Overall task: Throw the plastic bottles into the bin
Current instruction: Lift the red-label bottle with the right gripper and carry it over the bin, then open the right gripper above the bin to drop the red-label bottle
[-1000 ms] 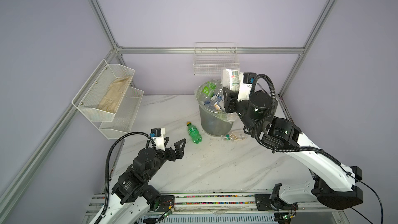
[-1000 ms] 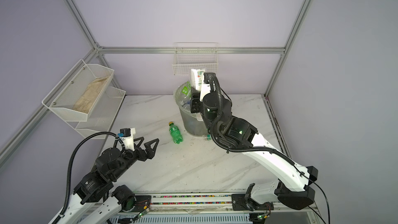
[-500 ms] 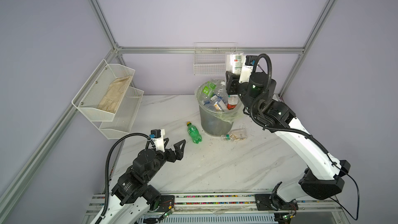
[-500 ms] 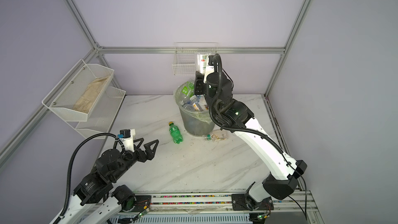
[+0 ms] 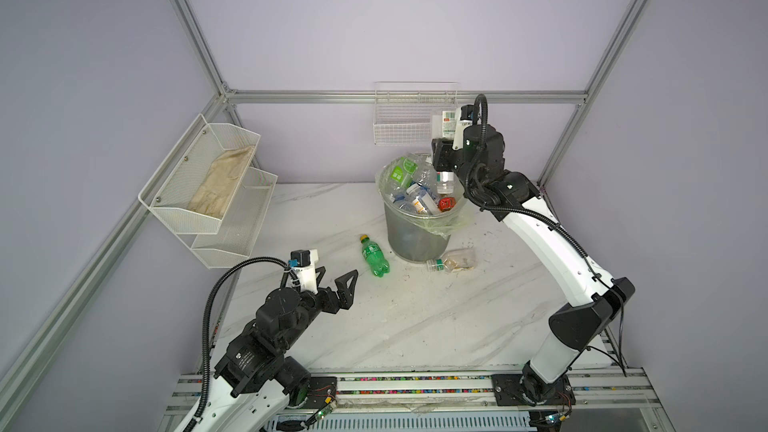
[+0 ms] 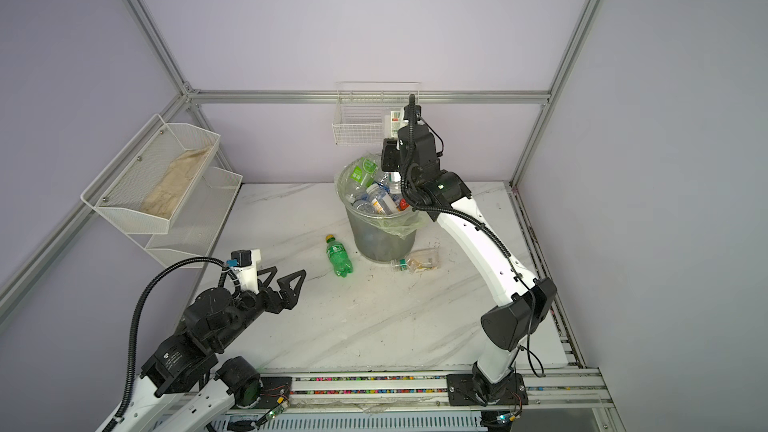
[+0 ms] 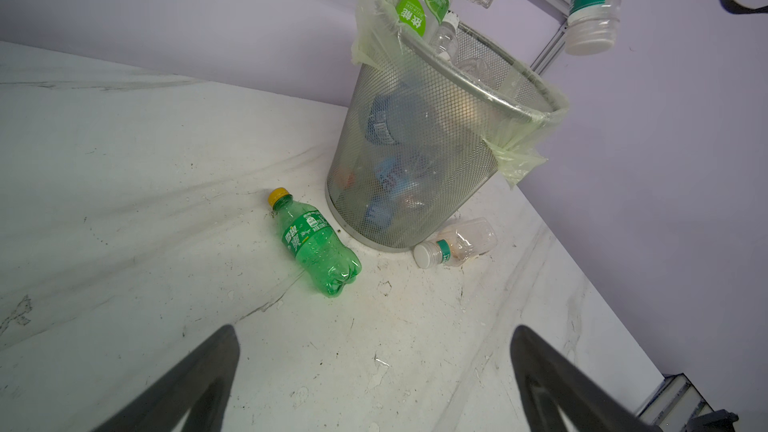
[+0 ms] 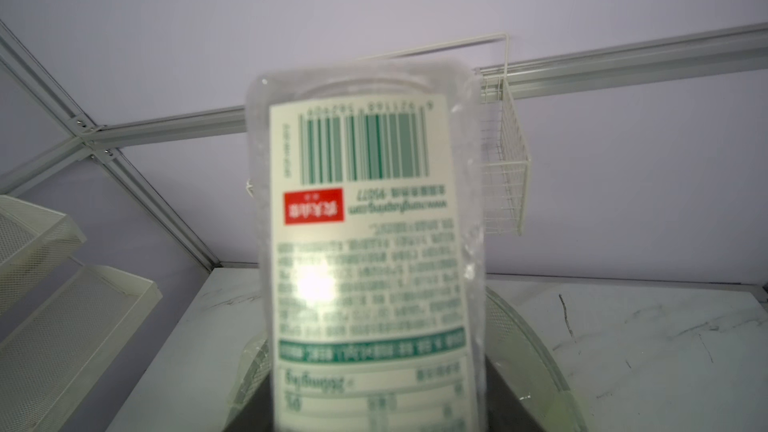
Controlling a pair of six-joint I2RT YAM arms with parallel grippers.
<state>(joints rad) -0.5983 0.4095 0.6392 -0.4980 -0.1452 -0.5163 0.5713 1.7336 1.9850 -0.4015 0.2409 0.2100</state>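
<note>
The right claw (image 5: 443, 155) pinches a clear bottle (image 7: 592, 6) cap-down above the bin (image 5: 415, 234), which is heaped with other bottles (image 5: 415, 197). The left claw (image 5: 337, 275) hangs spread wide over the table (image 5: 415, 326), near a green bottle (image 5: 375, 257) lying beside the bin.

We are seeing a wire basket (image 5: 401, 126) hanging on the back wall (image 5: 374, 14), a beige cloth (image 5: 220, 184) lying in the upper mesh tray (image 5: 178, 218), and a marbled desk (image 5: 374, 326).

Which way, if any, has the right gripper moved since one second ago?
Yes, toward the back wall. In a top view the white-labelled bottle in the right gripper, earlier barely reaching the white wire basket from below, now reaches halfway up it.
</note>
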